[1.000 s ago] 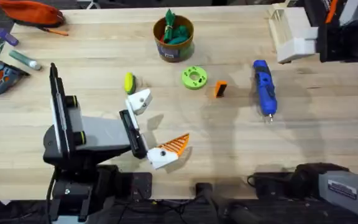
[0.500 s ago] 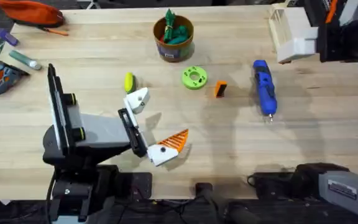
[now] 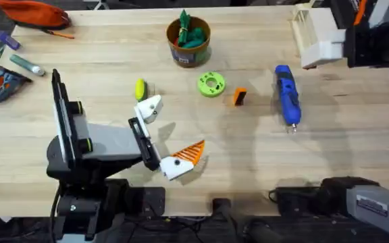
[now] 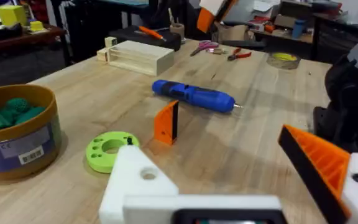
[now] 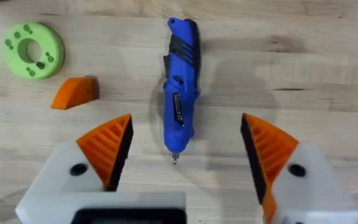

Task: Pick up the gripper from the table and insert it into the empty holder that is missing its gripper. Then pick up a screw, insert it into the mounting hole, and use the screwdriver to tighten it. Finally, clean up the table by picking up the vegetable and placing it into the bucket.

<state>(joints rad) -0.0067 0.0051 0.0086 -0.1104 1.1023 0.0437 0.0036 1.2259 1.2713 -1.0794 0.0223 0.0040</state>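
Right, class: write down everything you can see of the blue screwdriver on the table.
The screwdriver is a thick, pen-shaped tool of blue plastic with black grip panels and a thin metal bit. It lies flat on the wooden table, alone, right of the loose orange pad, bit pointing toward the arms' bases. Nothing touches it; the right gripper hangs above, jaws open.

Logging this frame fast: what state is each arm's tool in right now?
Left tool: open, holding nothing; one finger lacks its orange ribbed pad.
Right tool: open, holding nothing, above the blue pen-shaped screwdriver.

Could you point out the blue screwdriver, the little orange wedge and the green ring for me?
screwdriver [image 5: 180, 87], right wrist view, mid-body.
orange wedge [image 4: 166, 122], left wrist view, its orange face.
green ring [image 3: 211, 84], overhead view, its rim.
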